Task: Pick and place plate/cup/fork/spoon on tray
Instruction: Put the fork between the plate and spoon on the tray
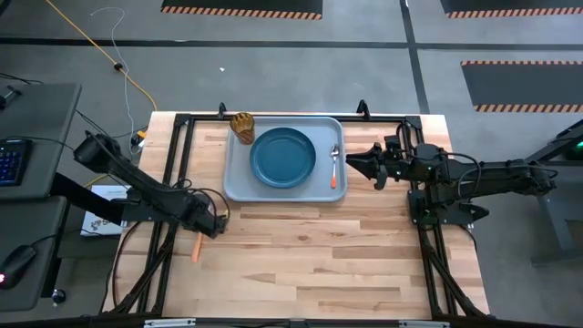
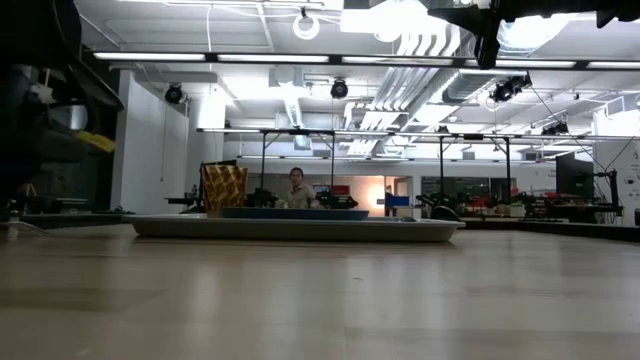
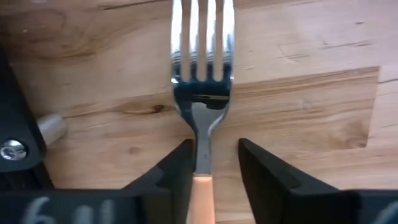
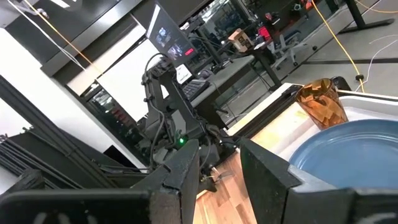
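Note:
The fork (image 3: 202,81) lies flat on the wooden table near its left edge, and its orange handle (image 1: 197,247) shows in the high view. My left gripper (image 3: 214,168) is low over it and open, its fingers on either side of the fork's neck. The tray (image 1: 235,182) lies at the far middle. It holds the blue plate (image 1: 283,157), the amber cup (image 1: 243,127) in its far left corner and the spoon (image 1: 334,164) along its right side. My right gripper (image 1: 353,164) is open and empty, above the tray's right edge. My left gripper has one finger (image 3: 180,171) right beside the fork's neck (image 3: 202,149), where the metal meets the orange handle. The other finger (image 3: 261,171) stands clear of it. I cannot tell whether the near finger touches. The fingers lie across the fork, which rests on the table.
Black frame rails run along the table's left, right and far edges. Bare wood lies between the tray and the near edge. A person (image 2: 297,187) shows far behind the table in the low view.

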Tool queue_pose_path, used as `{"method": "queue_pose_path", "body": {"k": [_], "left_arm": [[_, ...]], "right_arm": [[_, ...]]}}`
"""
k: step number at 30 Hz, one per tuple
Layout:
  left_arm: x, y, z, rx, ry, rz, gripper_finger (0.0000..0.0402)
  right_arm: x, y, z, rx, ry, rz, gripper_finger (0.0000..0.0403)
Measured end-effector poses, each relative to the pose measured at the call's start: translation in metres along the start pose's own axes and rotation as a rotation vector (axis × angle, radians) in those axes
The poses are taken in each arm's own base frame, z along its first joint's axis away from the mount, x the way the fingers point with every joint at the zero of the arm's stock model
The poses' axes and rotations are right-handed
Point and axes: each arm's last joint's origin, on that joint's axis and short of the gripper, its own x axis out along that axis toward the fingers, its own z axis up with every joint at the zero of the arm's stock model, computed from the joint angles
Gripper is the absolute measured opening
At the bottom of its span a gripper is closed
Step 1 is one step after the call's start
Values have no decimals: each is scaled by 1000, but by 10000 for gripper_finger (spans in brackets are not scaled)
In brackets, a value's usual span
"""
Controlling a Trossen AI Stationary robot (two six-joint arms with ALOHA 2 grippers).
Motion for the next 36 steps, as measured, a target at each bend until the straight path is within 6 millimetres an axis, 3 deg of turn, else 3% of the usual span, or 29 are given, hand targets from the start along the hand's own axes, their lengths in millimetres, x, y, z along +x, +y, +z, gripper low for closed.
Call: {"method": "queue_pose_path", "body": {"k": [3,8,14,18,22,26,36], "left_arm": [[-4,-5,-1,10,-19,-32,80],[-29,-22,-2,60,-75,-175,12],[-85,-41,5,223,-177,-418,6],[-103,-41,15,265,-182,-448,3],[-101,-41,13,350,-148,-429,5],[-83,-39,5,382,-81,-356,20],[-40,-46,-11,411,-16,-199,151]], "right_arm": [[0,0,0,0,0,0,110],[0,0,0,24,0,1,110],[0,0,2,81,-30,-11,110],[0,0,2,84,-27,-9,110],[0,0,1,107,-23,-6,110],[0,0,1,114,-10,0,110],[0,0,-1,104,6,-5,110]]}}
